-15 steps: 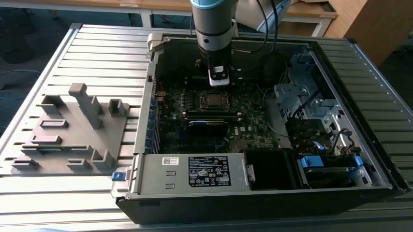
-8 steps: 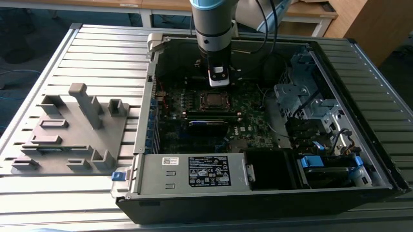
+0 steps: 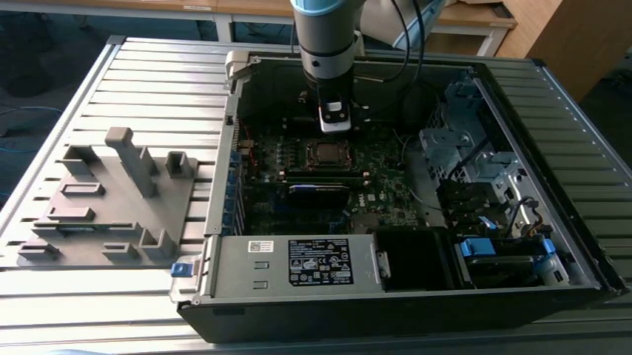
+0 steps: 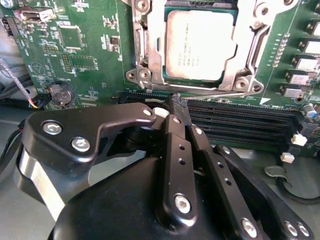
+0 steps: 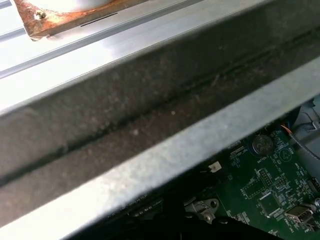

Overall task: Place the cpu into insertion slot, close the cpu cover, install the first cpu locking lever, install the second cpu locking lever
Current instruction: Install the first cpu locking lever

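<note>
Over the board (image 4: 85, 60), the cpu (image 4: 200, 45) lies under its closed cover (image 4: 150, 42), and the gripper (image 4: 175, 102), fingers shut, sits by a lever (image 4: 220, 94) seemingly unlatched.

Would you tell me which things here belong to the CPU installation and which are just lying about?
Belonging to the job: cpu, cpu cover, locking lever, gripper.

Just lying about: memory slots, coin battery, grey fixture block, power supply.
</note>
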{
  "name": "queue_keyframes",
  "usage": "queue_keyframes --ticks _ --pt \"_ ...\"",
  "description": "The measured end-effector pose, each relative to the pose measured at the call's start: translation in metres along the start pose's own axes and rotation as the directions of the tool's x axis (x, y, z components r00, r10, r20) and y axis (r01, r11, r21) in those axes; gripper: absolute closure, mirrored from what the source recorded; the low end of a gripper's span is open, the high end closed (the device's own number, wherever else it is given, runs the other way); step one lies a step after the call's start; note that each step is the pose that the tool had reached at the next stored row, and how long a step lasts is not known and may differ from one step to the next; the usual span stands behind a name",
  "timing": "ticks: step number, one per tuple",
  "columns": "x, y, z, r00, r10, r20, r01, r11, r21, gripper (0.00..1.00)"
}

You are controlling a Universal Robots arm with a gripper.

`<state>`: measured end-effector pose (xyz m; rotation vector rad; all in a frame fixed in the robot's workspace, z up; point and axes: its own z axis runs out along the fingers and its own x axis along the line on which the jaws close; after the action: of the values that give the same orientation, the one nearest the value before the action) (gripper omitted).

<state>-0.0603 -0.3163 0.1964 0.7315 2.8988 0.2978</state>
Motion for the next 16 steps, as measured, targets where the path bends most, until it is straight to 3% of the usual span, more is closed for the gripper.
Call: queue_keyframes --ticks 10,13,16 --pt "0.0000 0.0005 0.0017 1.0000 0.000 -0.0001 0.000 1.0000 0.0001 0.89" --pt "0.0000 0.0005 0.0018 1.0000 -0.002 0.0044 0.002 1.0000 -0.0028 0.89" --pt "0.0000 0.0005 0.0018 1.0000 -0.002 0.0050 0.002 1.0000 -0.0031 0.89"
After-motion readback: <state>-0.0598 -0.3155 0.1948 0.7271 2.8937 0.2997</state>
